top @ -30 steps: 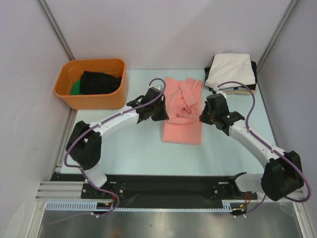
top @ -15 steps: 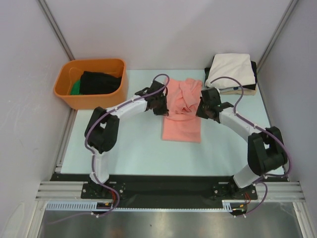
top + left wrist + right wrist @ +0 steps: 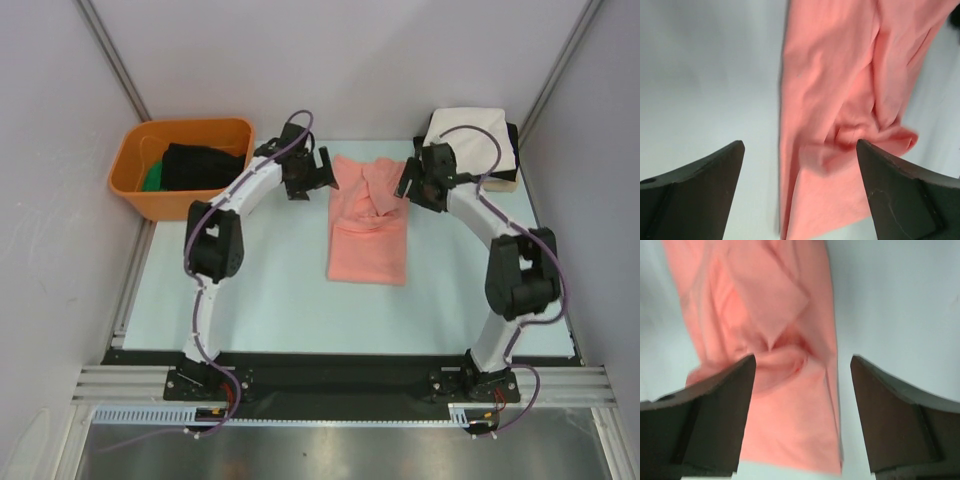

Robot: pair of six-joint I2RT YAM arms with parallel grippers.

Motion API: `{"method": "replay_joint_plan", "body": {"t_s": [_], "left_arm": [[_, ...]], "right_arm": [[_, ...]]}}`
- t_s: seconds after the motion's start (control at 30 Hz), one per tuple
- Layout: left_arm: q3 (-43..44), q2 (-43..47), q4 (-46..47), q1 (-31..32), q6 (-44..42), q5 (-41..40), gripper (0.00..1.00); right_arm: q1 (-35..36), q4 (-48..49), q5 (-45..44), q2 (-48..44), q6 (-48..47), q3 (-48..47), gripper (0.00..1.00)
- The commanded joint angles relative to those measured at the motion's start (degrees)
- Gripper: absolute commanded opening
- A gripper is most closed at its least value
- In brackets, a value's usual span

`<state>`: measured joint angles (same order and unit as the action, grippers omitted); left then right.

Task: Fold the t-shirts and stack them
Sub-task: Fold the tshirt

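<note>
- Lying lengthwise at the middle of the pale table [image 3: 260, 290], the salmon-pink cloth t-shirt [image 3: 368, 235] is crumpled at its far end. The left gripper [image 3: 322, 178] and right gripper [image 3: 408, 184] hang at its two far sides.
- The orange plastic tub [image 3: 128, 175] at far left holds a black cloth [image 3: 205, 165] and a green item [image 3: 152, 181].
- At the far right corner, the cream-white folded shirt [image 3: 465, 140] tops a stack, and the right arm's cable crosses in front of it.
- Left wrist view: jaws wide apart and holding nothing, with pink folds below.
- Right wrist view: jaws wide apart and holding nothing, above the pink cloth.
</note>
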<state>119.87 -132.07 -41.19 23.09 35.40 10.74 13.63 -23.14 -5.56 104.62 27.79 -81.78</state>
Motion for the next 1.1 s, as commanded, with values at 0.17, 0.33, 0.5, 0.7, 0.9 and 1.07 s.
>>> {"method": "replay_joint_plan", "body": {"t_s": [0.17, 0.33, 0.5, 0.7, 0.9, 1.07], "left_arm": [[-44.7, 34.1, 17.1, 3.5, 0.9, -0.5, 1.0], [-58.8, 42.8, 23.6, 7.6, 2.5, -0.7, 0.99], [-68.4, 42.3, 32.8, 10.8, 6.4, 3.1, 0.91], [-71.2, 39.3, 37.7, 11.9, 8.5, 3.1, 0.83], [-71.5, 36.3, 40.6, 12.0, 9.8, 3.1, 0.74], [-71.6, 34.3, 43.6, 12.7, 10.7, 3.1, 0.69]], "right_arm": [[1.0, 5.0, 9.6, -27.0, 3.3, 30.1, 0.82], [1.0, 8.7, 15.9, -34.8, 6.0, 42.4, 0.8], [1.0, 12.0, 18.4, -36.3, 6.7, 48.7, 0.77], [0.9, 17.6, 19.8, -33.4, 7.7, 51.9, 0.74], [0.9, 22.3, 21.0, -29.2, 8.9, 53.0, 0.64], [1.0, 24.7, 21.4, -27.6, 9.4, 54.1, 0.49]]}}
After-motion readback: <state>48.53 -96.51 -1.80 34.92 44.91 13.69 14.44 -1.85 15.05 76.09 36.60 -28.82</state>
